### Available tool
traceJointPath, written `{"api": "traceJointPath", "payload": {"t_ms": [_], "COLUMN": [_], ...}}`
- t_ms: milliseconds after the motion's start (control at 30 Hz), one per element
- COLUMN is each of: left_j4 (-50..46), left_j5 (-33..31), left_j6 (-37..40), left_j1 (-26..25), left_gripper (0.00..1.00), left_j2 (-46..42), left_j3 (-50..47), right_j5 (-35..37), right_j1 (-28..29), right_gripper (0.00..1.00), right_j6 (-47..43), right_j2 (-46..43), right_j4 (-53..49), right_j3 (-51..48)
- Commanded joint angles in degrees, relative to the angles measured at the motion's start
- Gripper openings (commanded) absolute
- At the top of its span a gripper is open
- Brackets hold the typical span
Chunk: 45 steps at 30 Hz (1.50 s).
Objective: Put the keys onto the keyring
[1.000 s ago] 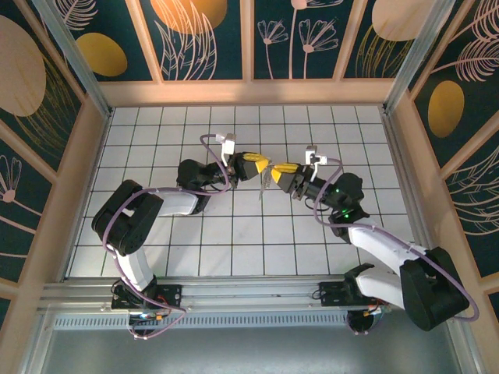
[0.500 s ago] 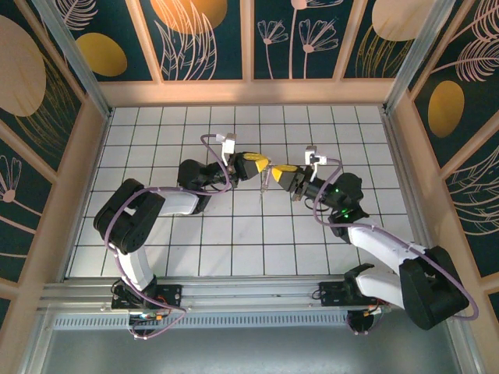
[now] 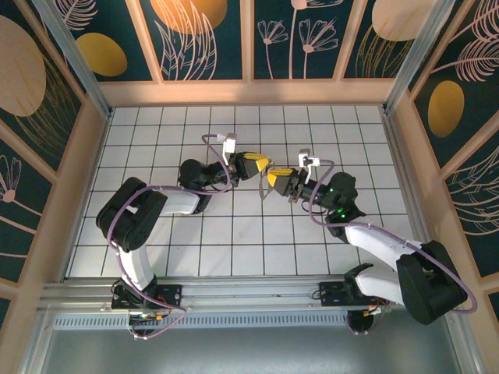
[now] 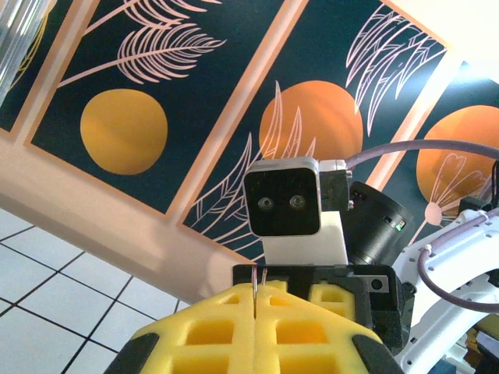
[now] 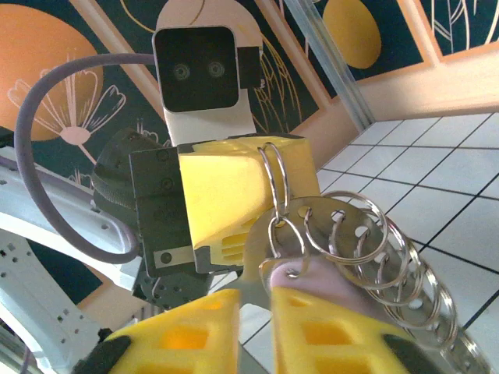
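Above the middle of the tiled floor, my left gripper (image 3: 254, 164) and right gripper (image 3: 275, 180) meet tip to tip. The left gripper (image 4: 259, 291) is shut on the keyring (image 4: 255, 279), a thin wire loop pinched between its yellow pads. In the right wrist view the keyring (image 5: 274, 181) sticks out of the left gripper (image 5: 226, 195). From it hangs a small ring carrying the key (image 5: 308, 274), whose lilac-pink head lies against the right-hand pad. My right gripper (image 5: 255, 301) is open, with a gap between its pads and the key's silver blade over that gap.
A silver plate with holes (image 5: 343, 222) hangs from the same loop and carries several larger split rings (image 5: 409, 269). The white tiled floor (image 3: 234, 234) lies below, ringed by a wooden frame and patterned walls (image 3: 249, 39). Purple cables loop beside both wrists.
My right gripper's pads have parted after being shut a moment ago. It has also shifted slightly left and nearer, farther from the left gripper. The left gripper holds still.
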Motion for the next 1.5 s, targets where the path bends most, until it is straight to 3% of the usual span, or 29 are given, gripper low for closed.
{"api": "traceJointPath", "payload": {"t_ms": [0, 67, 167, 433, 900, 1300, 1467], "left_j4": [10.83, 10.73, 9.96, 7.54, 3.81, 3.81, 3.79], "left_j5": [-1.20, -1.63, -2.57, -6.06, -8.89, -8.51, -8.54], "left_j6": [-1.02, -1.25, -1.80, -3.79, -6.48, -7.35, -7.35], "left_j1": [-0.01, 0.00, -0.01, -0.01, -0.01, -0.01, -0.01], "left_gripper": [0.00, 0.00, 0.00, 0.00, 0.00, 0.00, 0.00], "left_j2": [0.19, 0.15, 0.10, -0.70, -1.21, -0.64, -0.69], "left_j3": [1.56, 1.48, 1.44, 0.87, -0.06, 0.19, 0.15], "right_j5": [1.89, 2.71, 4.15, 7.95, 5.00, 4.24, 4.24], "right_j1": [-1.36, -2.69, -3.89, -4.54, -4.29, -1.41, -0.68], "right_gripper": [0.46, 0.58, 0.69, 0.76, 0.59, 0.47, 0.38], "right_j6": [-2.48, -2.43, -1.98, 2.05, 8.97, 8.72, 8.66], "right_j2": [-4.76, -7.29, -10.32, -8.50, 1.97, 7.26, 8.61], "right_j4": [-2.75, -4.09, -5.27, -1.99, 11.89, 13.80, 14.36], "right_j3": [-0.08, -0.98, -1.49, 0.60, 3.96, 7.34, 7.57]}}
